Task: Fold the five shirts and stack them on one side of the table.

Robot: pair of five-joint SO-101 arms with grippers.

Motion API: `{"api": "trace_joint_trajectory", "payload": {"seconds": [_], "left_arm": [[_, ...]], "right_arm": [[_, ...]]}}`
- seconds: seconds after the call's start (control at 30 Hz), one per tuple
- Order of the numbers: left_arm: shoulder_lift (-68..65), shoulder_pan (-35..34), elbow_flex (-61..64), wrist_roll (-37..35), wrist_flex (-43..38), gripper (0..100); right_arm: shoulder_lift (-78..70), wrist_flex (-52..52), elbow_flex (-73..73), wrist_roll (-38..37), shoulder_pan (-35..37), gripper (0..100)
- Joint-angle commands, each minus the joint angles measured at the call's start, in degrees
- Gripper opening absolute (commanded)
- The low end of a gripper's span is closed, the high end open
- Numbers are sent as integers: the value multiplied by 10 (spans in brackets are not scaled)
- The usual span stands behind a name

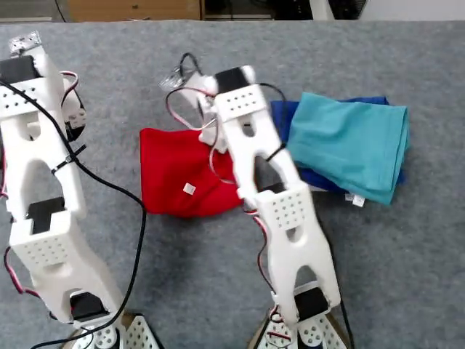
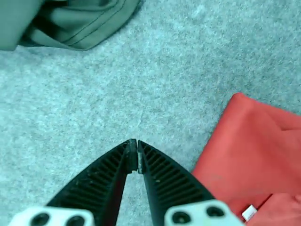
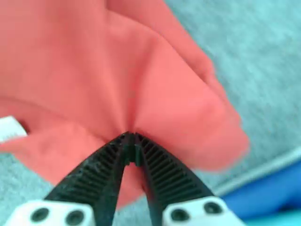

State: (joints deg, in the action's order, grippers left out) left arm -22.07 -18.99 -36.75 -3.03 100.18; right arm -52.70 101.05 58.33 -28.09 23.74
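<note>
One red shirt (image 1: 174, 182) is pinched in the right gripper (image 3: 131, 153).
The cloth looks soft and limp (likely to bunch), so a corner is probably the best hold; the left gripper (image 2: 133, 155) is pressed together, empty.

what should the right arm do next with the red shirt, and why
The right claw is shut on the red shirt, which looks partly folded, so probably bring the held edge left over the shirt, lay it down and let go, to finish the fold before stacking.
</note>
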Motion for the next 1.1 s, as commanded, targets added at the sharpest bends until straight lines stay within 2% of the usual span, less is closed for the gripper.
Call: {"api": "trace_joint_trajectory", "payload": {"seconds": [0.0, 0.2, 0.43, 0.57, 0.63, 0.73, 0.8, 0.9, 1.03, 1.07], "left_arm": [[46, -7, 11, 6, 5, 19], [62, -2, 16, 5, 5, 19], [65, -2, 17, 6, 5, 19], [65, -7, 17, 6, 6, 19], [66, -14, 17, 6, 6, 19], [66, -25, 17, 6, 6, 19], [66, -26, 17, 6, 6, 19], [66, -26, 25, 6, 6, 19], [66, -26, 47, 7, 6, 19], [66, -26, 52, 7, 6, 19]], "right_arm": [[98, 13, -38, 1, -18, 1], [185, -4, -128, 0, -4, 1], [190, -169, -269, 4, 41, 2], [188, -189, -269, 23, 61, 10], [188, -189, -269, 37, 61, 72], [187, -189, -274, 24, 58, 214], [187, -185, -275, 15, 58, 268], [187, -185, -274, 12, 58, 213], [186, -188, -275, 16, 57, 5], [186, -187, -275, 17, 54, 1]]}}
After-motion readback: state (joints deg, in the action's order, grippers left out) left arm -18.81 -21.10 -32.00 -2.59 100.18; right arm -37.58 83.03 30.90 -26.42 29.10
